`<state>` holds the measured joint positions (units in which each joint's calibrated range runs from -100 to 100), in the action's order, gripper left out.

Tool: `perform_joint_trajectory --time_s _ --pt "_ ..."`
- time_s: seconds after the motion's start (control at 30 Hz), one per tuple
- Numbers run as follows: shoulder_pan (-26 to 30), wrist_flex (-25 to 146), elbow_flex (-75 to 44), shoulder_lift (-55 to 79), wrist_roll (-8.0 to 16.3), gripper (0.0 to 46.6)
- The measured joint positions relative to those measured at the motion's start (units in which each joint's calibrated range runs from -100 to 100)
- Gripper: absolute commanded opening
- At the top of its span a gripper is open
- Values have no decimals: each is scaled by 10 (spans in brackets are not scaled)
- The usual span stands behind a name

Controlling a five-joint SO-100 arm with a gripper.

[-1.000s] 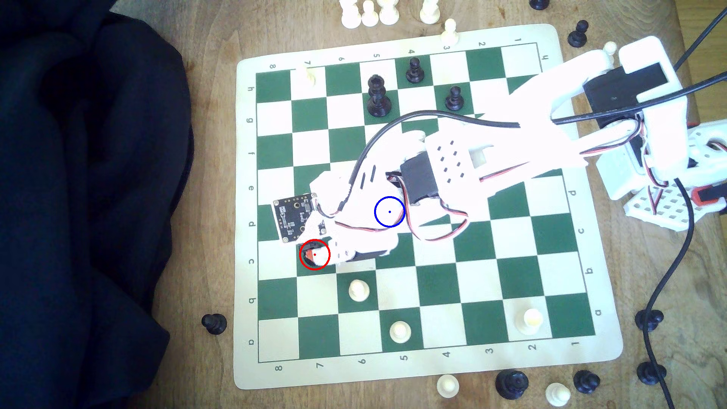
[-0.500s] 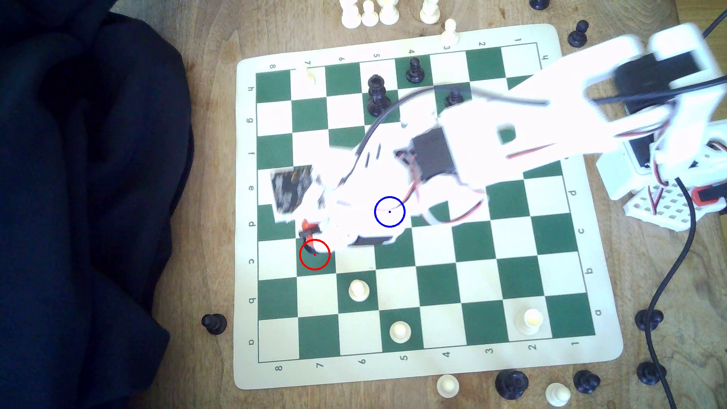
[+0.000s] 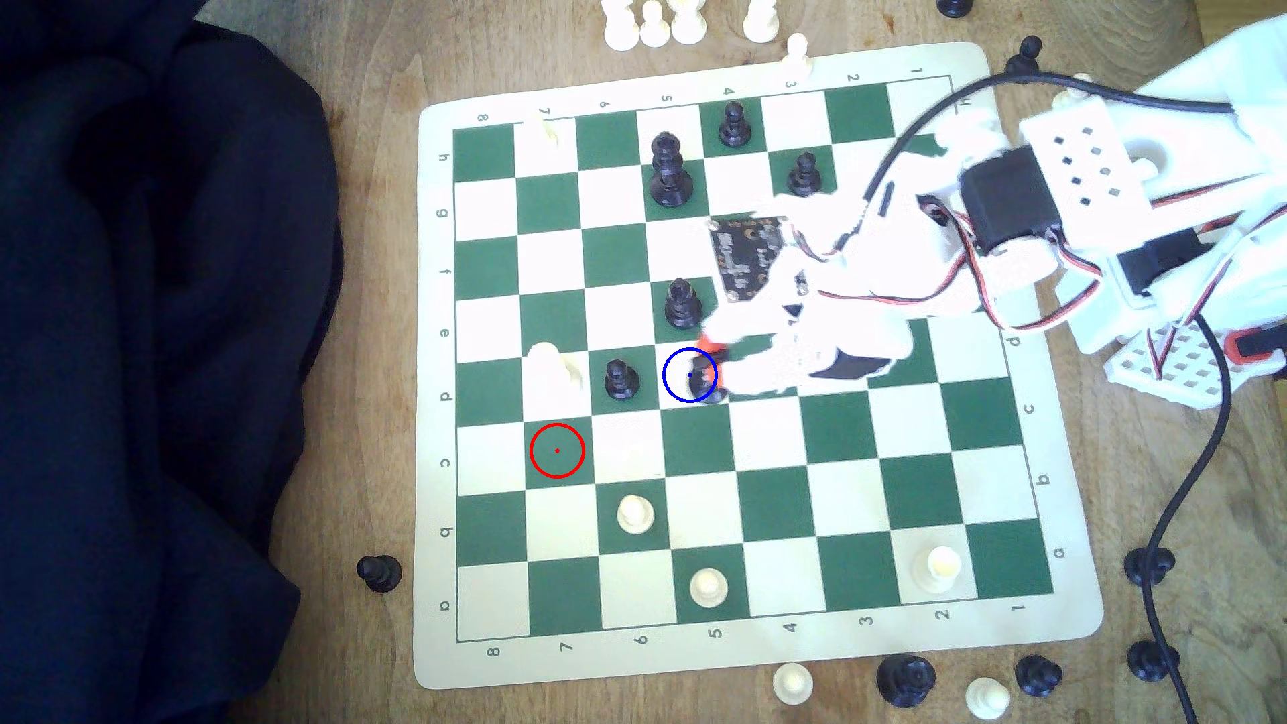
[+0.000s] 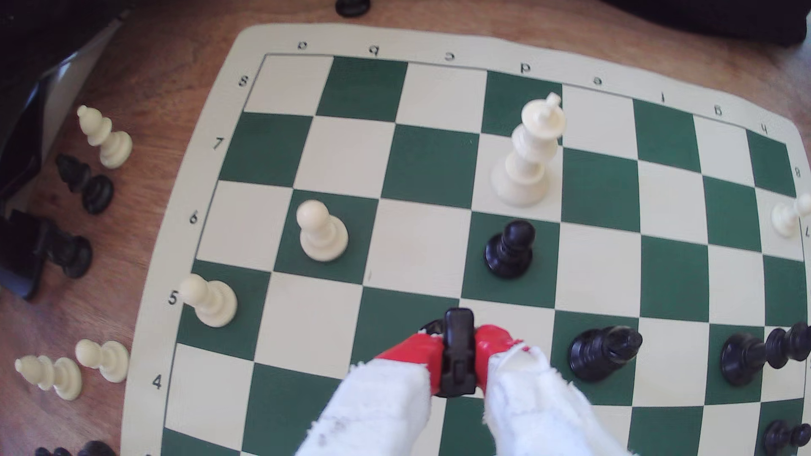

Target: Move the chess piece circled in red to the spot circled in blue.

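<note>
The chessboard [image 3: 759, 362], a green-and-cream roll-up mat, lay on a wooden table [image 3: 376, 292] and serves here as the landmark for everything else. Off its edge at the exterior view's left sat a heap of dark cloth [image 3: 153, 334], and spare black and white pieces stood scattered off its other edges. The white arm [image 3: 975, 230] reached in over the board from the corner at the exterior view's upper right. On the board, a tall white king [image 4: 529, 153] stood two squares from the spot [image 3: 679, 390], and a black pawn [image 4: 509, 250] stood on the square between them. Another tall black piece [image 3: 681, 305] stood on the square beside the spot, toward the f row. The red ring [image 3: 557, 450] marked a bare green square near the row labelled c. The gripper [image 4: 458, 350], with red tips and white wrapping, was clamped on the chess piece [image 4: 458, 346], pinching its dark body from both sides. In the exterior view the piece sat inside the blue ring, over the spot; whether its base touched the square could not be told. The step in hand looked like the carrying. The next move probably called for lowering straight down until the base rested flat, then parting the jaws gently and lifting clear without brushing the neighbouring black pieces.
</note>
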<state>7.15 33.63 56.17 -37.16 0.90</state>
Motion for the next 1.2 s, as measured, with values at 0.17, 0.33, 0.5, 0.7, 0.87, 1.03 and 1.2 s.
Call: perform_joint_trajectory --time_s 0.17,0.33,0.5,0.7,0.87,1.03,1.2 --pt "-21 -80 48 8 0 5" --pt "-42 -145 53 70 -2 5" --pt "-51 -155 53 112 -5 5" --pt "-51 -159 53 146 -5 6" --pt "-48 -178 53 170 -5 6" --pt "-45 -194 52 189 -5 6" --pt "-42 -208 38 204 -5 6"
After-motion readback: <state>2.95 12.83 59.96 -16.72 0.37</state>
